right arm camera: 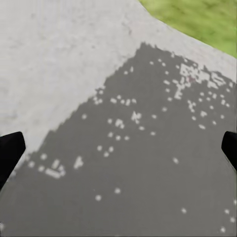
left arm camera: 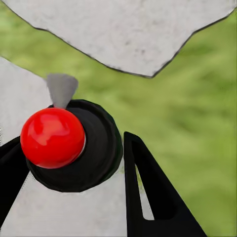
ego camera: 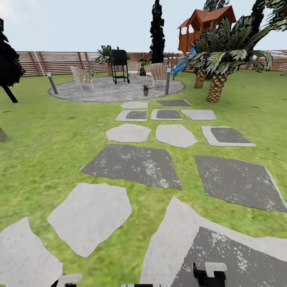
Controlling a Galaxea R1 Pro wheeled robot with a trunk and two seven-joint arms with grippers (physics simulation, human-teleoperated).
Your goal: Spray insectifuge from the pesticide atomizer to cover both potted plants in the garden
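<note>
Left wrist view: left end effector (left arm camera: pixel 74 163) pinches the pesticide atomizer (left arm camera: pixel 74 148), no label readable; right end effector (right arm camera: pixel 118 148) spread

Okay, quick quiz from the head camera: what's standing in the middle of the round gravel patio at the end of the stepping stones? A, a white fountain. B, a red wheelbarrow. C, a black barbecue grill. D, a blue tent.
C: a black barbecue grill stands on the round gravel patio, with wicker chairs beside it and the stepping stones leading up across the lawn.
</note>
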